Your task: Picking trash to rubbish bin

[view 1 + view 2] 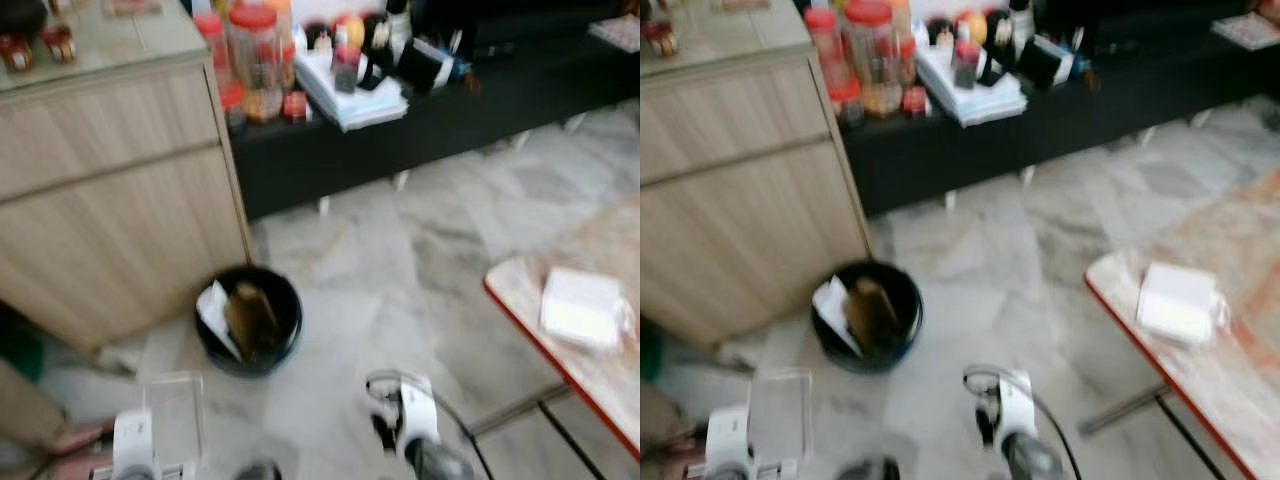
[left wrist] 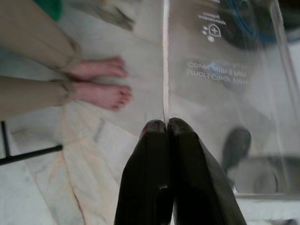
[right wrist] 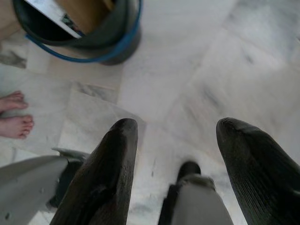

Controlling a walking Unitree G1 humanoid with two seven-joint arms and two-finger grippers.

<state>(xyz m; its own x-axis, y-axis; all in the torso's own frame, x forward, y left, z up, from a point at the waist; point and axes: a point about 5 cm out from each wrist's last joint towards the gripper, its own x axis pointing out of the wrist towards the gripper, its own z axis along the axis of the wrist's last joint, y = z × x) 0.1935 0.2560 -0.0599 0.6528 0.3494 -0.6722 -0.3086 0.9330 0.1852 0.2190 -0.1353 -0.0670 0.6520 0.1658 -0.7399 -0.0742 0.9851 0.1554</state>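
Left wrist view showed my left end effector point(image 2: 166, 129) pinched tight on the edge of a clear plastic box point(image 2: 225, 79), held upright near my left side. Judging by this, the trash was picked up but not yet dropped. The black bin point(image 1: 249, 320) stood ahead on the marble floor point(image 1: 400, 290), already holding a brown bag, with a wooden cabinet point(image 1: 110, 190) just behind it. My right end effector point(image 3: 176, 159) hung spread wide, holding nothing. A red-edged surface point(image 1: 560, 320) bounded my right; a person's bare feet point(image 2: 101, 82) stood near my left.
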